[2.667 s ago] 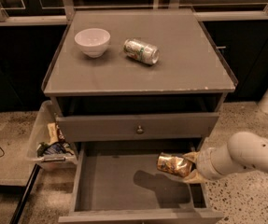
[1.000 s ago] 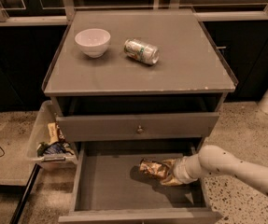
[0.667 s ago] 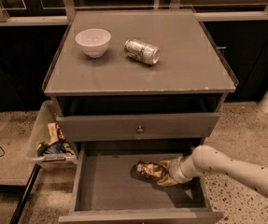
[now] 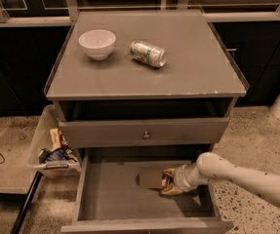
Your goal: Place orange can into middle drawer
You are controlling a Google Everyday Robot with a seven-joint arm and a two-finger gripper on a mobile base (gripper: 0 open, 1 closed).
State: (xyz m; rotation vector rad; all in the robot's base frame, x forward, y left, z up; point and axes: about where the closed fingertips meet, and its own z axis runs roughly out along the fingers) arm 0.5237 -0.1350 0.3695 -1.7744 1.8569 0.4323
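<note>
**A:** How far along is this thing?

**B:** Nearly done, it'd be said. Nearest the camera the drawer (image 4: pixel 112 195) is open. The gripper (image 4: pixel 167 181) is seen inside it, low over the right half of the floor, with the arm entering from the right. The can (image 4: pixel 170 178) is found right at its tip, tilted, at or just above the floor. Actual contact can't be made out.

**A:** So it's not let go?

**B:** It's being let go now. The can appears to be between the fingers, and they are opening. What's left: the fingers to be fully opened, the arm pulled out.

**A:** Anything further back?

**B:** The knobbed front (image 4: pixel 144 133) above is shut. On the surface (image 4: pixel 193 77) a bowl (image 4: pixel 97 43) and a silver can (image 4: pixel 148 53) on its side are seen, well apart from the action. Neither is needed here.
</note>
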